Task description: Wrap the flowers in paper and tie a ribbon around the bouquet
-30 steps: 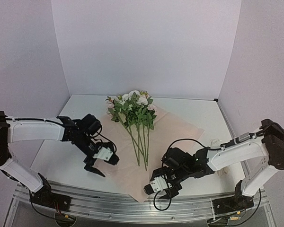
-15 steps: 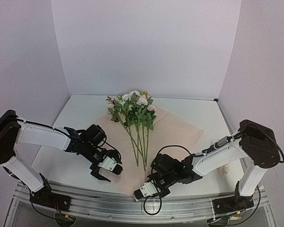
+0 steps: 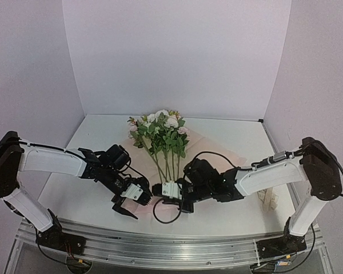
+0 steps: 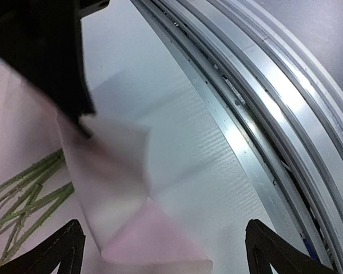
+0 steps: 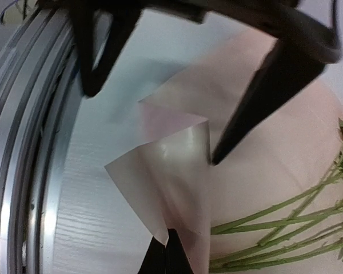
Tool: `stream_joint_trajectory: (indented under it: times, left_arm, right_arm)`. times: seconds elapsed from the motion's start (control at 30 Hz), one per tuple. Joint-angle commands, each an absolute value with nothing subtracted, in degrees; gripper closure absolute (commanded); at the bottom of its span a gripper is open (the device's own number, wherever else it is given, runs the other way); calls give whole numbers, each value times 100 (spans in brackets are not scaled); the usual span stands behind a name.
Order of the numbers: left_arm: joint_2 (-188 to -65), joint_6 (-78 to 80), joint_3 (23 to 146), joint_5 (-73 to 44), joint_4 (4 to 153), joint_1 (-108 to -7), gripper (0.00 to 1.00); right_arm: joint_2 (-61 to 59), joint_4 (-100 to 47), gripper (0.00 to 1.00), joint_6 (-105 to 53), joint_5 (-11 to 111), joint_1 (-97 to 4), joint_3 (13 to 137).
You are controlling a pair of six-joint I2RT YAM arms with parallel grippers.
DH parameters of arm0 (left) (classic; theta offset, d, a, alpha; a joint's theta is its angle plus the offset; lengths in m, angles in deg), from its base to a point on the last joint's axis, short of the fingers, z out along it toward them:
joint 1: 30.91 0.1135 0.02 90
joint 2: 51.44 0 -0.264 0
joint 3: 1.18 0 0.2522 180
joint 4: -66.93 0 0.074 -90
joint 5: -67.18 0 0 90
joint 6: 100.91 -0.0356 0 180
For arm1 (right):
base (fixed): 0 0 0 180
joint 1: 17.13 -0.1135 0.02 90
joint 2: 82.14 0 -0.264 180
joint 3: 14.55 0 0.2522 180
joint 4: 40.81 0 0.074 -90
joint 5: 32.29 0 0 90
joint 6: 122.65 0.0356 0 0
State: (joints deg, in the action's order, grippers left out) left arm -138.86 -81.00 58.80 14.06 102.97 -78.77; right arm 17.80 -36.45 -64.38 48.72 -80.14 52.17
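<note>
The flowers lie on the paper, mid-bench; my left gripper and right gripper sit side by side before the stems.

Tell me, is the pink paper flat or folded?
Partly folded: the right gripper pinches a near corner of the paper, doubled back toward the flowers; the rest lies flat.

Thin pink paper shows a slight sheen; the white table is finely ribbed, its rail brushed metal.
</note>
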Motion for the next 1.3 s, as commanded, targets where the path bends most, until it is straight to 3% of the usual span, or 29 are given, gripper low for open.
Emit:
stream_joint_trajectory:
  times: [0.0,0.13,0.27,0.33,0.37,0.43,0.6,0.73,0.8,0.87,0.93,0.97,1.07,1.27]
  left_arm:
    - [-14284,-7331,6318,1419,9723,-7899,4]
    - [-14639,-6462,6640,1020,9385,-7894,15]
    - [-15004,-5499,6963,994,9374,-7854,13]
    - [-15067,-5250,7063,1230,9482,-7817,19]
    - [-15087,-5163,7085,1345,9496,-7813,28]
    - [-15154,-4909,7157,1432,9449,-7811,58]
    - [-15469,-4162,7673,1441,9436,-7620,99]
    - [-15962,-3784,8351,1279,9751,-7449,100]
    - [-16268,-3732,8751,1190,10100,-7417,100]
    - [-16516,-3761,9062,1156,10306,-7416,100]
    - [-16627,-3814,9113,1171,10319,-7402,100]
    - [-16636,-3827,9085,1180,10285,-7404,100]
    - [-16655,-3788,9038,1200,10290,-7407,100]
    - [-16776,-3120,8904,1098,10421,-7400,100]
  right_arm:
    - [1694,-3920,100,-5341,4397,-7399,5533]
    - [1768,-3996,100,-5036,3984,-7004,5650]
    - [1907,-4017,100,-5018,3901,-6896,5684]
    - [1911,-4049,100,-4990,3853,-6880,5639]
    - [1918,-4067,100,-4974,3846,-6879,5623]
    - [1928,-4123,100,-4910,3884,-6845,5612]
    - [1924,-4541,100,-4478,3922,-6541,5535]
    - [2000,-4733,98,-4113,3926,-6361,5605]
    - [1932,-4728,73,-3759,4203,-6309,5618]
    - [1642,-4735,55,-3481,4428,-6246,5501]
    - [1197,-4719,44,-3080,4662,-6239,5284]
    - [998,-4654,43,-2800,4757,-6245,5166]
    - [449,-4388,48,-2018,5048,-6378,4838]
    - [758,-4336,83,-1190,4735,-6819,4500]
